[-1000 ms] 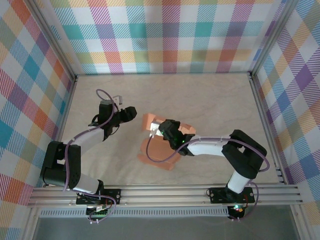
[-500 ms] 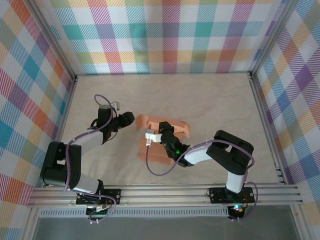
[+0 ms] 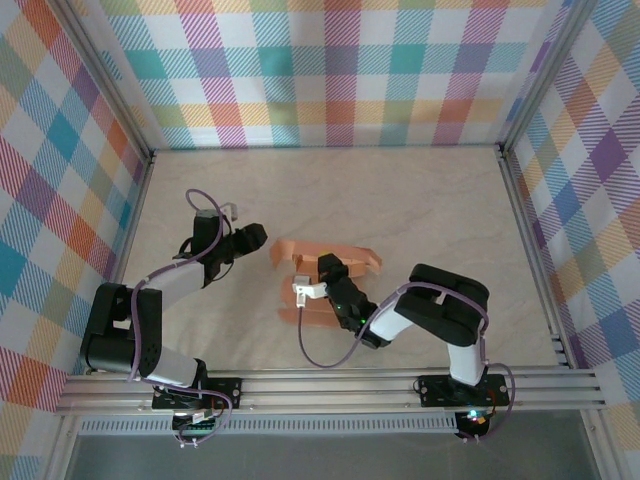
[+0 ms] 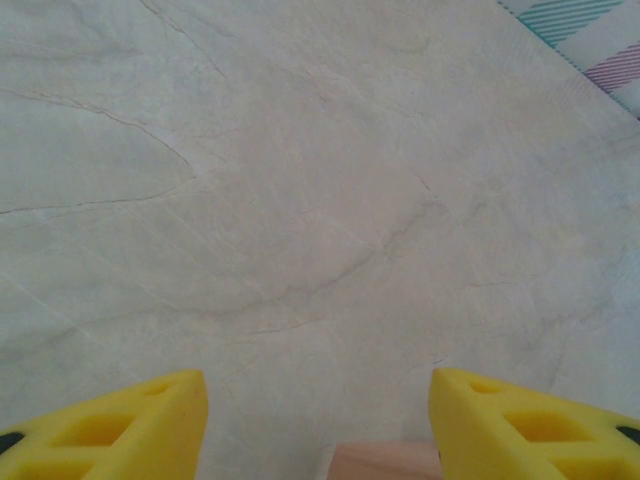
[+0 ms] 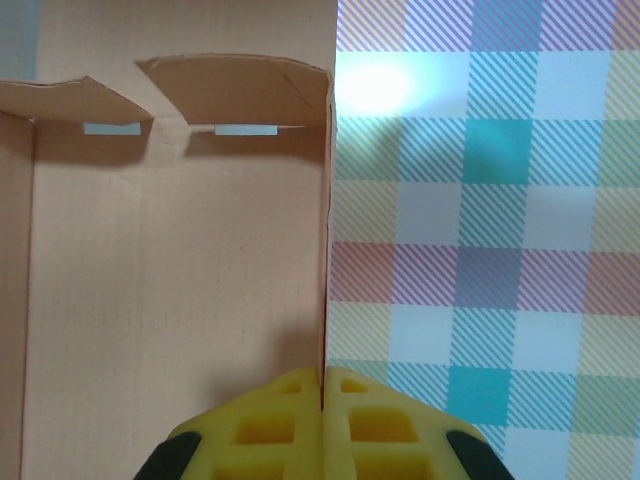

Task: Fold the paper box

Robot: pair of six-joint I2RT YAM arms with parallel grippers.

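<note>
On a pale marbled table (image 3: 420, 200), an orange paper box (image 3: 295, 248) is lying half folded at the centre, its flaps splaying outward. The right gripper (image 5: 323, 385) is reaching in from the near side, its fingers pinching tight on the thin edge of one upright wall. The left gripper (image 3: 258, 237) is hovering just left of the box, about half open, empty, and pointing toward it.

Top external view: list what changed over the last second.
The right gripper, shut on an edge of the paper box, drew back toward its base and leftward as its arm folded in. The box followed, shifting slightly left. The left gripper edged a little nearer but stayed open and empty beside the box's left end. Nothing was let go.
</note>
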